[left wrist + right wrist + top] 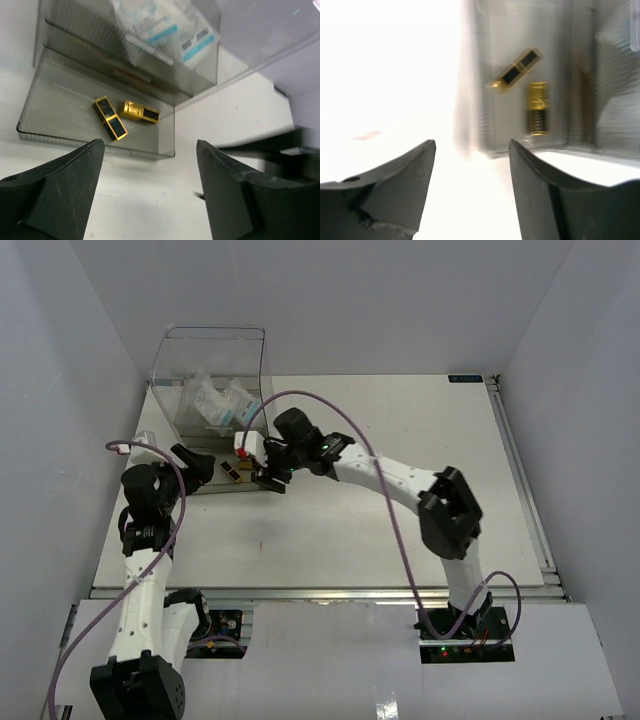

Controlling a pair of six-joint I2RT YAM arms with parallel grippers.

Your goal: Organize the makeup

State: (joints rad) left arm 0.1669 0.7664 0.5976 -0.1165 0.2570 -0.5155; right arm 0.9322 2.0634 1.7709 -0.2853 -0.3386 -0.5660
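Observation:
Two small gold-and-black tubes (110,119) (141,111) lie in the low front tray (50,107) of a clear plastic organizer (210,370). They also show in the right wrist view (517,70) (538,107). Clear packets with white-and-blue labels (165,25) stand in the organizer's tall back section (222,400). My left gripper (150,190) is open and empty, just in front of the tray's near corner. My right gripper (472,190) is open and empty at the tray's right end (268,478). No pink or tan palettes are in view.
The organizer stands at the back left of the white table (400,530). White walls close in on both sides. The right arm (400,480) reaches across the table's middle towards the tray. The left arm (150,510) stands close to the left wall.

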